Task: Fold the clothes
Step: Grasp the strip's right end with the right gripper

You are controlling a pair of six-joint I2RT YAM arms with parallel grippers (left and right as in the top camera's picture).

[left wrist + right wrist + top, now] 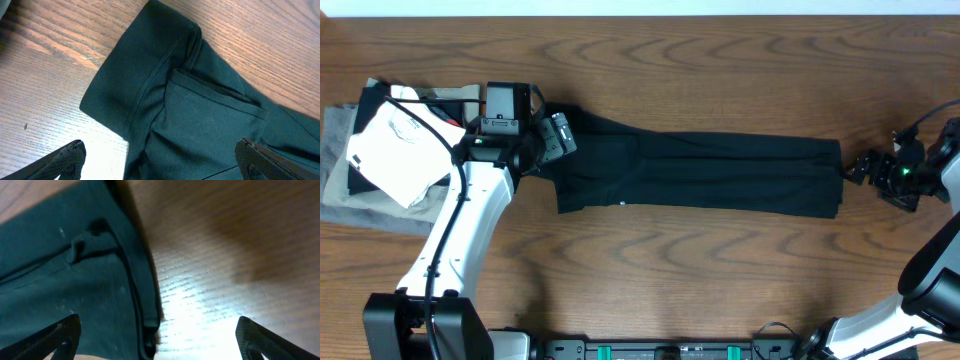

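Observation:
Dark trousers [700,170] lie flat, folded lengthwise, across the middle of the wooden table, waist to the left, leg hems to the right. My left gripper [558,135] is open above the waist end; the left wrist view shows the waistband and a pocket edge [200,100] between its spread fingers [160,162]. My right gripper [860,166] is open just past the leg hems; the right wrist view shows the hem edge [142,300] between its fingers [157,340].
A stack of folded clothes [380,150], white on top of dark and grey pieces, sits at the far left of the table [720,270]. The arm bases stand at the front edge.

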